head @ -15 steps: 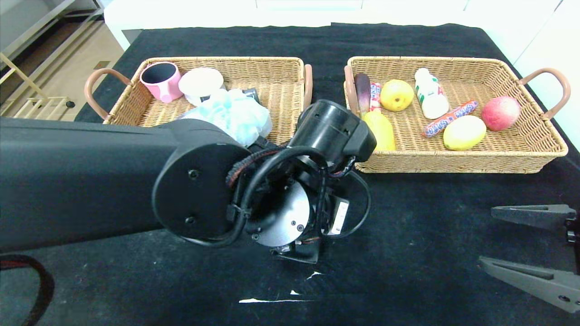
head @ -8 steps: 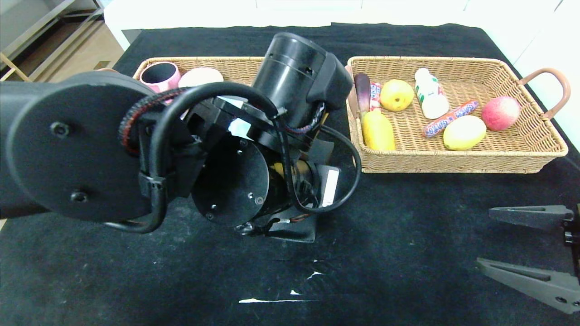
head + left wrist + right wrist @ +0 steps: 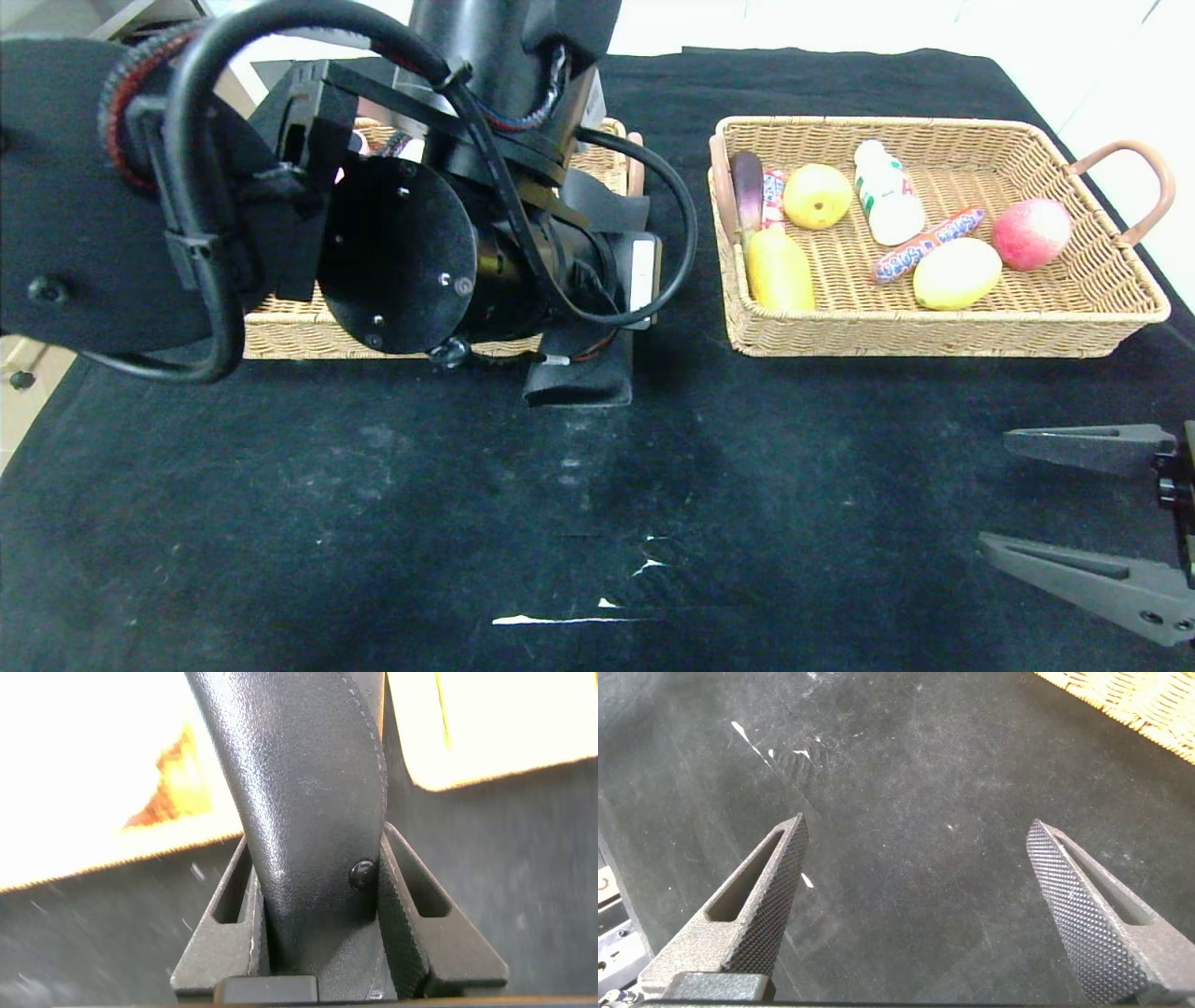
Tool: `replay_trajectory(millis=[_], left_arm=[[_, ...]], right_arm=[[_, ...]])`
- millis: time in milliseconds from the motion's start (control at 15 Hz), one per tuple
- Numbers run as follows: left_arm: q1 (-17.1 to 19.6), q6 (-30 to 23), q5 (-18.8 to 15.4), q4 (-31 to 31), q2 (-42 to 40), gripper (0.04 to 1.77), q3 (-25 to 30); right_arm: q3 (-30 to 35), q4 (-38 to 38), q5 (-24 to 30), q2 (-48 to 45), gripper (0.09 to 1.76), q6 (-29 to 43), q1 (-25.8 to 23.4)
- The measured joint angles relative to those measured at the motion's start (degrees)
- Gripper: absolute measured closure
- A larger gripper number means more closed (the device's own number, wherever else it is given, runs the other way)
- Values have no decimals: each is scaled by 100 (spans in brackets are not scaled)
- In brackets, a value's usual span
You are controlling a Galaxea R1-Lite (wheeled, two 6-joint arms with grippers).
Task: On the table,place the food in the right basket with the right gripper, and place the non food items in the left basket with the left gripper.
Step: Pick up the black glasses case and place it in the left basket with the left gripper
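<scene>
My left gripper (image 3: 318, 863) is shut on a black textured object (image 3: 299, 793) with a small screw in its side. In the head view this black object (image 3: 581, 375) hangs under my left arm, at the front rim of the left basket (image 3: 280, 338). The arm hides most of that basket and what lies in it. The right basket (image 3: 934, 338) holds food: a yellow fruit (image 3: 817, 195), a white bottle (image 3: 887, 203), a sausage (image 3: 926, 244), a lemon (image 3: 956, 273) and a red peach (image 3: 1031, 233). My right gripper (image 3: 1074, 495) is open and empty over the table's front right; it also shows in the right wrist view (image 3: 915, 835).
The black tablecloth (image 3: 373, 523) has white scuff marks (image 3: 560, 618) near the front middle. The left basket's right handle (image 3: 636, 163) and the right basket's left handle (image 3: 717, 182) stand close together. Pale floor and shelving lie beyond the table's left edge.
My left arm has risen and swung away from me toward the left basket, carrying the black object from the table's middle to the basket's front rim. The right gripper has not moved.
</scene>
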Motion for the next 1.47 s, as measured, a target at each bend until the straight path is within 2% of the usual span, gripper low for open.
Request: replay_trajectory(millis=[333, 467, 867, 1200, 1467], left_arm=[[445, 471, -50, -85, 132, 109, -594], [612, 750, -152, -534, 232, 109, -752], [937, 1417, -295, -1604, 586, 110, -835], [1142, 1560, -424, -1698, 733, 110, -841], [1265, 1685, -483, -2041, 873, 110, -883]], right_arm=[[-2, 0, -2, 0, 14, 0, -5], [-2, 0, -2, 0, 14, -2, -7], [-6, 0, 0, -7, 14, -2, -35], [-2, 2, 0, -5, 14, 0, -24], [6, 0, 0, -7, 14, 0, -11]])
